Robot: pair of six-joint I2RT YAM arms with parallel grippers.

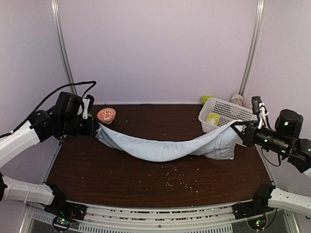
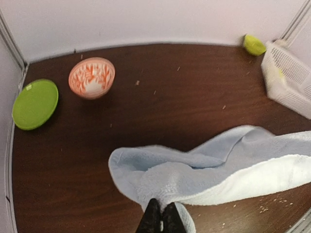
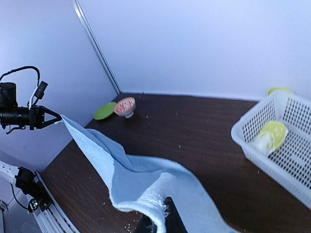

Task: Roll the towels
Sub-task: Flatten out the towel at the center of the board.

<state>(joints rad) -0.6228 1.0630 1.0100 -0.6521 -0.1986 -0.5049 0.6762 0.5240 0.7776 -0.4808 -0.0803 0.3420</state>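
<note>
The pale blue towel [image 1: 165,148] hangs stretched between both arms, sagging in the middle above the dark table [image 1: 146,179]. My left gripper [image 1: 95,127] is shut on its left end, and in the left wrist view the black fingertips [image 2: 152,213] pinch a bunched corner of the blue towel [image 2: 218,165]. My right gripper [image 1: 241,130] is shut on the right end; in the right wrist view the blue towel [image 3: 136,174] folds over the gripper [image 3: 163,218]. A lime-green and cream rolled towel [image 1: 213,118] lies in the white basket [image 1: 228,109].
A red-and-white patterned bowl [image 1: 106,115] stands at the back left, with a green plate [image 2: 35,103] beside it. A lime-green object [image 2: 254,44] lies behind the basket. Crumbs [image 1: 180,177] are scattered over the front of the table.
</note>
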